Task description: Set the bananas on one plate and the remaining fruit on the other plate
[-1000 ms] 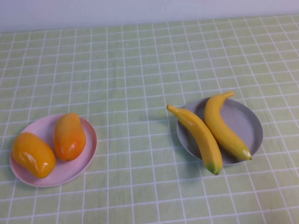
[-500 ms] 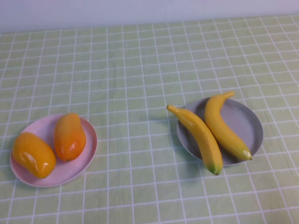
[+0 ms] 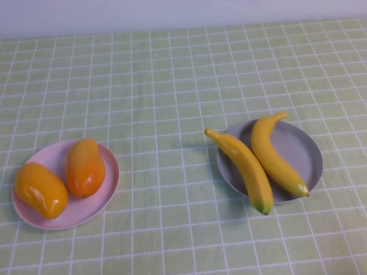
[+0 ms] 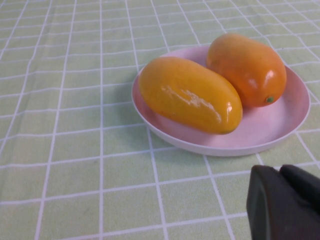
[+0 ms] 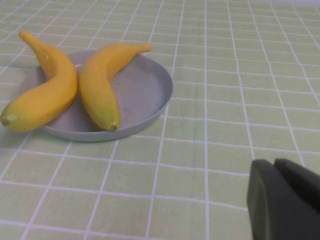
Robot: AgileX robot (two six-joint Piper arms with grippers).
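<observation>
Fruit sits on two plates, four pieces in all. Two bananas (image 3: 257, 158) lie side by side on the grey-blue plate (image 3: 303, 147), and one pokes out over the rim at both ends. Two orange fruits (image 3: 63, 176) (fat and shiny) lie touching each other on the pink plate (image 3: 109, 177). The left gripper (image 4: 286, 202) is closed and holds nothing; the pink plate is just ahead of it, near but not touching. The right gripper (image 5: 286, 202) is closed too, with nothing in it; the grey-blue plate sits ahead of it and off to one side. Both plates rest on a green checked cloth (image 3: 169, 83).
</observation>
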